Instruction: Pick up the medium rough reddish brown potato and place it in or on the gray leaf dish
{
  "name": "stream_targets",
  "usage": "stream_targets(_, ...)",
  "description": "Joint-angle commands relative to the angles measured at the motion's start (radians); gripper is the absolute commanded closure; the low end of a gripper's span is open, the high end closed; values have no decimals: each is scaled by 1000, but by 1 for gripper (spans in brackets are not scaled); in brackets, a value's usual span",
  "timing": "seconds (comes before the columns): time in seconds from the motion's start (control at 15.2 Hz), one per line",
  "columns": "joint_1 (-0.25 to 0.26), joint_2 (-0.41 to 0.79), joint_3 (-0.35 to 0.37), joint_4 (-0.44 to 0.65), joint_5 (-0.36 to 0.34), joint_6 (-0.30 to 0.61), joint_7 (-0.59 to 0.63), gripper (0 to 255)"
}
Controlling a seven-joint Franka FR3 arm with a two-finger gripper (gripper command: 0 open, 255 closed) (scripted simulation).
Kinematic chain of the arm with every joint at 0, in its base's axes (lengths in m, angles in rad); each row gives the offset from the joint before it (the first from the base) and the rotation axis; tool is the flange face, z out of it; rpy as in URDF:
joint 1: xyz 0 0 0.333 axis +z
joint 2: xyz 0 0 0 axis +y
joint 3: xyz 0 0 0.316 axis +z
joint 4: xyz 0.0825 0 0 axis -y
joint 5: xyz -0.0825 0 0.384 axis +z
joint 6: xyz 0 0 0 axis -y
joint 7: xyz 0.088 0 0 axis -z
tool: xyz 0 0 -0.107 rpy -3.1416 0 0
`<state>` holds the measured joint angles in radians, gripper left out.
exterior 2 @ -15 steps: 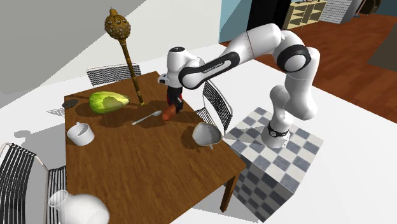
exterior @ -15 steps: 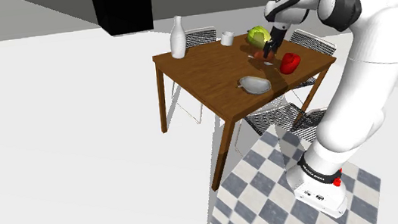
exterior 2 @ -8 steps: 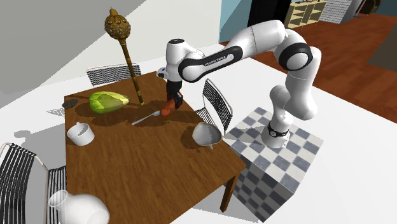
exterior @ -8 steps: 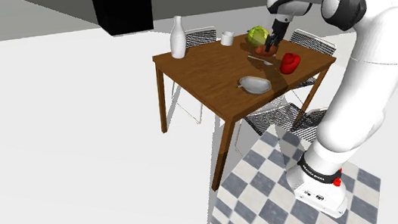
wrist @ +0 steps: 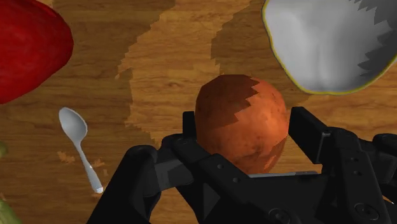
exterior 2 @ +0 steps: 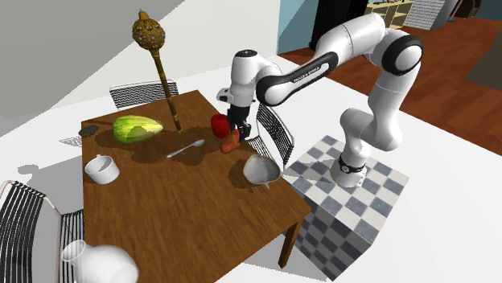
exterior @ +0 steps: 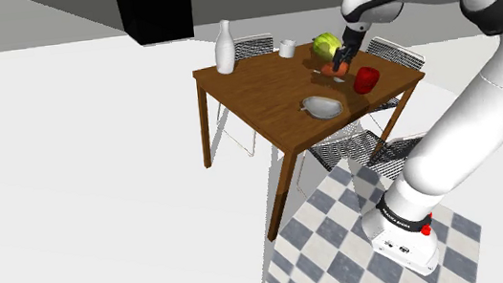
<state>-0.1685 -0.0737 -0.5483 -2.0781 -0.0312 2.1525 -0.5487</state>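
Observation:
My black gripper (exterior 2: 238,133) is shut on the reddish brown potato (exterior 2: 230,145) and holds it a little above the wooden table (exterior 2: 185,209). In the wrist view the potato (wrist: 242,124) sits clasped between both fingers (wrist: 306,130). The grey leaf dish (exterior 2: 261,170) lies near the table edge, slightly beyond the potato toward the second exterior view's lower right. Its pale serrated form (wrist: 324,44) shows ahead of the gripper (wrist: 245,133). In the shoulder view the gripper (exterior: 340,58) hangs behind the dish (exterior: 323,107).
A red pepper (exterior 2: 219,124) stands just beside the gripper, and a spoon (exterior 2: 186,148) lies further left. A green vegetable (exterior 2: 137,129), a tall brown mace-like object (exterior 2: 157,48), a white cup (exterior 2: 102,169) and a white vase (exterior 2: 100,265) share the table. Wire chairs (exterior 2: 273,129) surround it.
The gripper has lifted the potato off the table and carried it toward the second exterior view's right, closer to the leaf dish. The red pepper it was covering now shows.

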Motion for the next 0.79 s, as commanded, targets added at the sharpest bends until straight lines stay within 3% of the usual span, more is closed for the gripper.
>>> stream_targets(0.0,11,-87,26,-79,-58,3,68,255)
stream_targets(0.26,12,-235,96,-211,-134,-9,183,255)
stream_targets(0.59,8,-411,199,-357,-180,-48,315,255)
stream_targets(0.73,6,-404,195,-378,-182,-19,316,255)
